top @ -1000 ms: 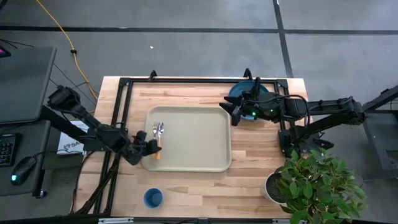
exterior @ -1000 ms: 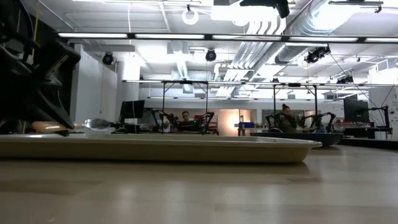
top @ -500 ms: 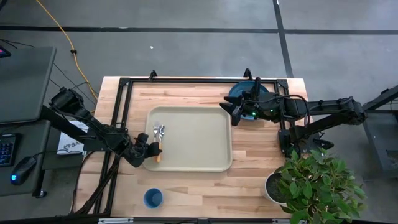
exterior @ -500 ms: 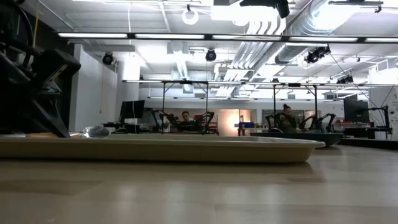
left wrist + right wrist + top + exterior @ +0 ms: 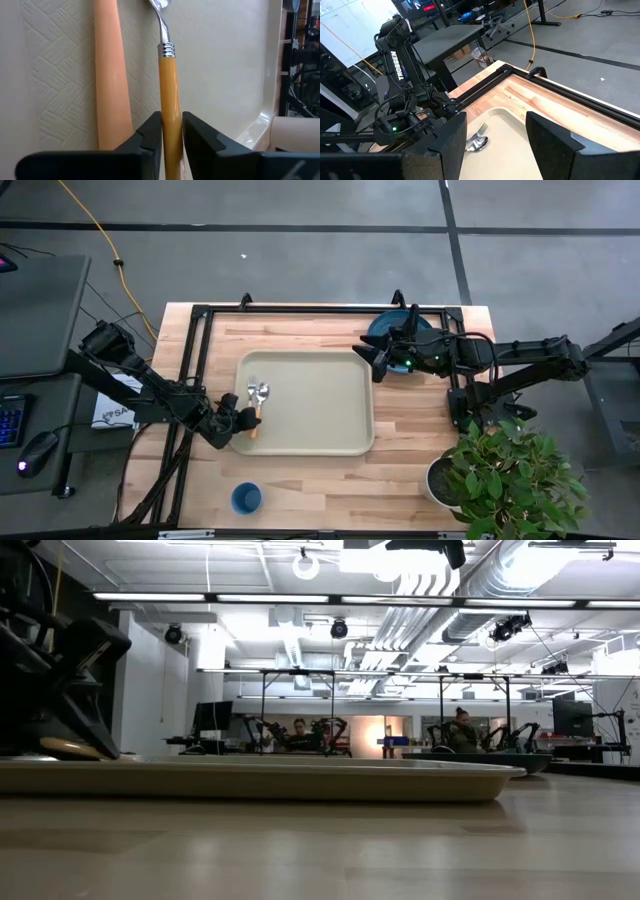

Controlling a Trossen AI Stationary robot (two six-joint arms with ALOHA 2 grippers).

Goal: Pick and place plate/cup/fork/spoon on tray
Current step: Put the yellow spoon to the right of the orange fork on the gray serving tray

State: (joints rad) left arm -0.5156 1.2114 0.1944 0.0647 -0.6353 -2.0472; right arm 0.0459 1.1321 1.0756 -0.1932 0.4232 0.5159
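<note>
Left gripper [image 5: 236, 423]: at the tray's left edge, low over it; its fingers [image 5: 150, 132] flank the spoon's orange handle with slim gaps showing, so whether they grip or have let go cannot be told.
Spoon [image 5: 169, 95]: lying on the tray by its left rim, bowl pointing toward the tray's far side.
Fork [image 5: 111, 85]: just beside the spoon on the tray, parallel to it.
Tray [image 5: 320, 408]: mid-table, cream, bare apart from the two utensils.
Right gripper [image 5: 374, 361]: jaws open and empty, hovering at the tray's far right corner.
Plate [image 5: 385, 328]: on the table beyond that corner, partly under the right arm.
Cup [image 5: 246, 498]: on the table near the tray's near left corner, apart from it.
Progress: fork and spoon appear placed; plate and cup remain.
</note>
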